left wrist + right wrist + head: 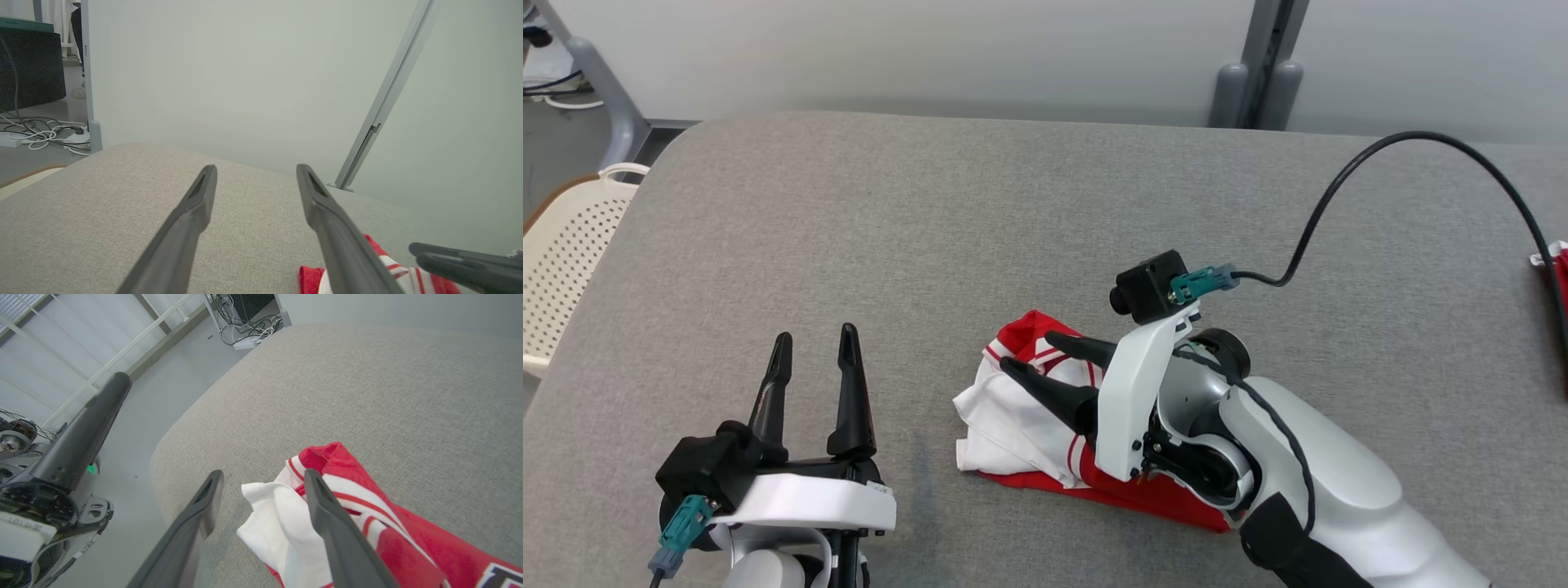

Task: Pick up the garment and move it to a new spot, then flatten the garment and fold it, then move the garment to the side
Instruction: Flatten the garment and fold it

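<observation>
Over the crumpled garment (1013, 425), the right gripper (1027, 349) points leftward, fingers spread.

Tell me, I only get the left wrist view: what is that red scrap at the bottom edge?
Observer: A red and white garment, lying bunched on the grey table.
Operator: And those dark prongs at my lower right?
Observer: The right gripper; the head view shows it open over the garment, holding nothing.
Operator: Any writing on the cloth?
Observer: The right wrist view shows part of a dark printed letter at that view's lower right corner; too little to read.
</observation>
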Controlling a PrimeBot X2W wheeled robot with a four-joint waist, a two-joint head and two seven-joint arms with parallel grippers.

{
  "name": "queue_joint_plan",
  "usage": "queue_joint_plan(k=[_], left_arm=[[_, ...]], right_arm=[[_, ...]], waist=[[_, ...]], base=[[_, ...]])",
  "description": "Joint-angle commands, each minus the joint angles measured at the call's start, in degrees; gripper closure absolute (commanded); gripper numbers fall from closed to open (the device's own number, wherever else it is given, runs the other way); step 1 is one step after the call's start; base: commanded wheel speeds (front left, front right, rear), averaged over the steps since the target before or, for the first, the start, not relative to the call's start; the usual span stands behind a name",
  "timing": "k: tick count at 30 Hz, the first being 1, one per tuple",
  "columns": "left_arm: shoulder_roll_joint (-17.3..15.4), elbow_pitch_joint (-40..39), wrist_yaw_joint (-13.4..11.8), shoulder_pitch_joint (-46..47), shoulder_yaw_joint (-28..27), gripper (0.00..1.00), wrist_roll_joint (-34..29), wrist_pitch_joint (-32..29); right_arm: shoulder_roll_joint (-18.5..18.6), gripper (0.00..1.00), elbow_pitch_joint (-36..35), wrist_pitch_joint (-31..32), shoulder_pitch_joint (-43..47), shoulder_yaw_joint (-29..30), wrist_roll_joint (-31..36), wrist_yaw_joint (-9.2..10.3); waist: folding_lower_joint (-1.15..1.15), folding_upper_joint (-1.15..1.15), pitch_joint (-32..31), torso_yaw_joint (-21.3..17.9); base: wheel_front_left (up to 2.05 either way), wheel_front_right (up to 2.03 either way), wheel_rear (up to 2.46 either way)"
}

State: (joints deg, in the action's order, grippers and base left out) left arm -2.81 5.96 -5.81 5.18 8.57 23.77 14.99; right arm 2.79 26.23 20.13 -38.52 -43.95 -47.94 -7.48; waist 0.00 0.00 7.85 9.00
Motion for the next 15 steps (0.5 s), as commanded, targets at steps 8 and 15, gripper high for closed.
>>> queue_joint_plan(k=[8,15], left_arm=[[-0.23,-0.61,-0.26,-0.68,-0.53,0.0,-0.64,0.27],[-0.23,-0.84,0.11,-0.96,-0.95,0.0,-1.03,0.27]], right_arm=[[0.28,0.0,-5.53,-5.3,1.18,7.18,3.36,-0.04],[0.25,0.01,-8.91,-11.98,7.57,16.14,10.52,-0.04]], waist=[[0.0,0.0,-0.43,-2.03],[0.0,0.0,-0.26,-2.88]], base=[[0.0,0.0,0.0],[0.0,0.0,0.0]])
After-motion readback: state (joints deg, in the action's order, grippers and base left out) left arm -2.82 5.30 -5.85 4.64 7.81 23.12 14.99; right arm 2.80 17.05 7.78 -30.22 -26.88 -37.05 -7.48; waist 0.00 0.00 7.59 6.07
